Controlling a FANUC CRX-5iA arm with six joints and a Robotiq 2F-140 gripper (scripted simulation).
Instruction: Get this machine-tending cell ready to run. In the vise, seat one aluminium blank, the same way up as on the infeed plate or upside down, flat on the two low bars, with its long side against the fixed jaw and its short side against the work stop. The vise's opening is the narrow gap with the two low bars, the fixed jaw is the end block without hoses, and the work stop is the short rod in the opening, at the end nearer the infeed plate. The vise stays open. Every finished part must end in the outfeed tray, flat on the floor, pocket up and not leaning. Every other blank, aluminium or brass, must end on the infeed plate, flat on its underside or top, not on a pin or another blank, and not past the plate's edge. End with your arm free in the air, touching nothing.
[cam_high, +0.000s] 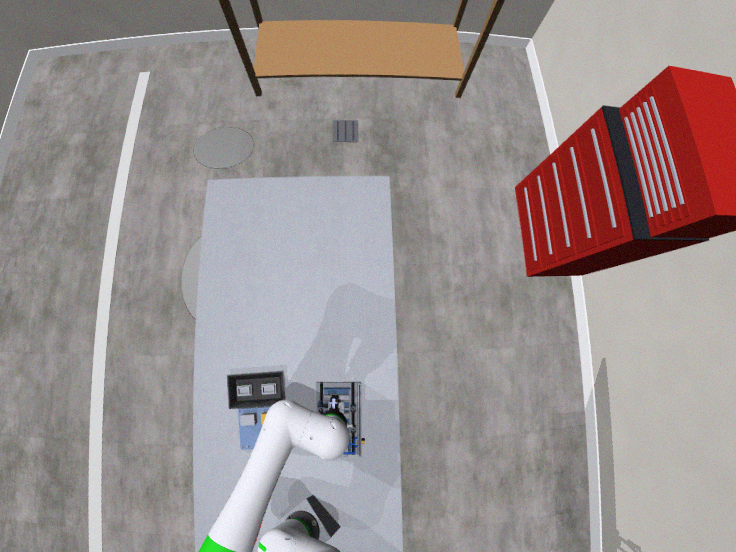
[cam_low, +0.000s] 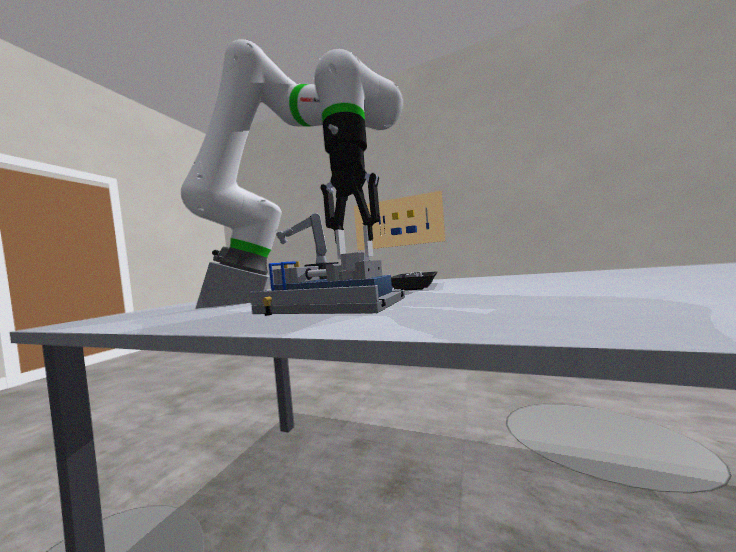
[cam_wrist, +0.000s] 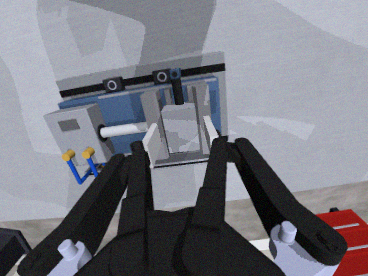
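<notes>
The vise stands on the table; it also shows in the side view. In the wrist view an aluminium blank lies in the vise's opening, just below the black work stop rod. The block with yellow fittings and blue hoses is at the left, with a white rod toward the blank. My gripper points straight down over the vise. Its fingers stand on either side of the blank, spread a little wider than it, with small gaps. It is open.
The dark outfeed tray holds two finished parts, left of the vise. The blue infeed plate lies just below it, partly hidden by my arm, with a pale blank and a brass blank. The arm's base is near.
</notes>
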